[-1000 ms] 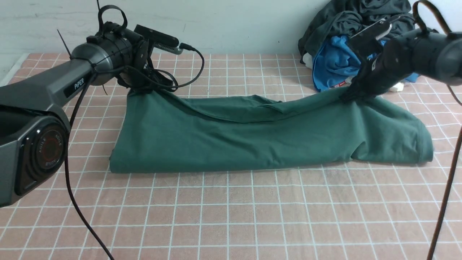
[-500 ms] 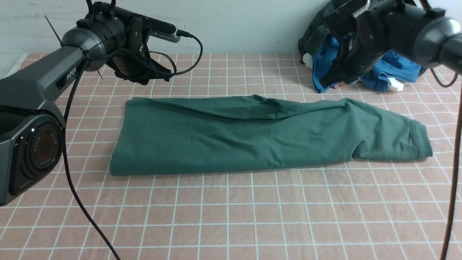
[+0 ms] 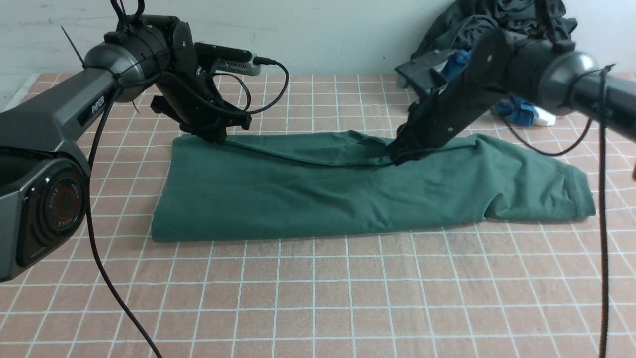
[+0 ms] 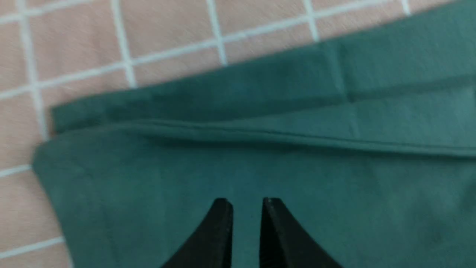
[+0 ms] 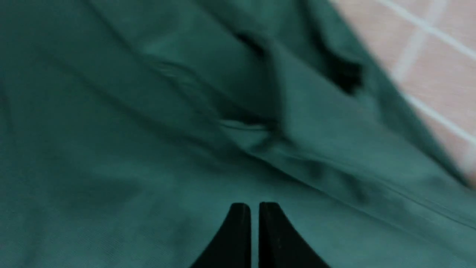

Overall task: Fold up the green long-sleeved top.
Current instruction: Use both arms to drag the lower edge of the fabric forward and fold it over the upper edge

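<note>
ITEM: green long-sleeved top (image 3: 348,194), folded band across table (image 3: 318,298) | HANDLING: judged light, limp, layers slip; grasp far edge | left hand (image 3: 216,135): far-left corner, jaws slightly apart, grip cannot be told | right hand (image 3: 400,156): mid far edge, clenched, hold unconfirmed

The left arm (image 3: 59,114) is dark grey with white lettering (image 3: 98,104), a round black joint cap (image 3: 59,206) and loose black cables (image 3: 99,263); the left gripper (image 4: 246,203) has pointed black fingers (image 4: 217,234).
</note>
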`<state>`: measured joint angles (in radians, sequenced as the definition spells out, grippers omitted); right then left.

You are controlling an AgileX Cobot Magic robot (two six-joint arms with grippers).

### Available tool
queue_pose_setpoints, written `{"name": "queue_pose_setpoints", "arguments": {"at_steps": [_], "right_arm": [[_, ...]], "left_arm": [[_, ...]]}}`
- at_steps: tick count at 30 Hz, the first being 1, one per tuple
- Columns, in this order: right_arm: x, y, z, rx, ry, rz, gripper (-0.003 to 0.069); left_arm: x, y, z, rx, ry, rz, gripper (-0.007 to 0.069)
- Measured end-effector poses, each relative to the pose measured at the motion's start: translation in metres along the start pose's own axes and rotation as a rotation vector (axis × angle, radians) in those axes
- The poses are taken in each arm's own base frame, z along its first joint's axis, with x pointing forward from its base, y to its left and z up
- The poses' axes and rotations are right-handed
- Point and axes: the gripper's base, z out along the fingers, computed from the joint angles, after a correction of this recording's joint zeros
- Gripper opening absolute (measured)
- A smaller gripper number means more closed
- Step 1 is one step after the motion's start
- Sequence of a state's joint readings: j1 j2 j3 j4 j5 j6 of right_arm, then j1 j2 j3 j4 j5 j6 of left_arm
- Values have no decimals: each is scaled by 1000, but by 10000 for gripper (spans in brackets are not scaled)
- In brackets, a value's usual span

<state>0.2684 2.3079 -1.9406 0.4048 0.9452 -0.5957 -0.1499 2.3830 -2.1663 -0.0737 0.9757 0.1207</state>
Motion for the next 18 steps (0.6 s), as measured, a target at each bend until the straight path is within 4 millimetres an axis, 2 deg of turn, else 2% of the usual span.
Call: {"name": "queue_pose_setpoints", "arguments": {"at_steps": [3,5,7,9,10,11,13,16,18], "right_arm": [[9,-8,35,15,-27,-68,-10],[4,-15,39,67,-102,-67,-11],[-4,-30,43,166,-220,-14,-11],[-12,-47,41,239,-341,113,-11],[-12,-50,40,244,-350,127,-11],[-17,-56,34,259,-393,181,-9],[-28,-71,9,274,-437,251,3],[-34,-75,-33,274,-318,229,26],[-30,-76,-59,305,-192,206,40]], "left_arm": [[2,-4,2,35,21,14,104],[3,-5,2,46,27,24,104],[4,-6,0,55,45,33,104],[7,-7,-5,64,80,47,104],[7,-7,-6,64,82,49,104],[7,-8,-9,66,94,62,104],[9,-8,-26,69,132,116,104],[6,-7,-54,70,129,164,104],[3,-7,-81,71,86,163,104]]}}
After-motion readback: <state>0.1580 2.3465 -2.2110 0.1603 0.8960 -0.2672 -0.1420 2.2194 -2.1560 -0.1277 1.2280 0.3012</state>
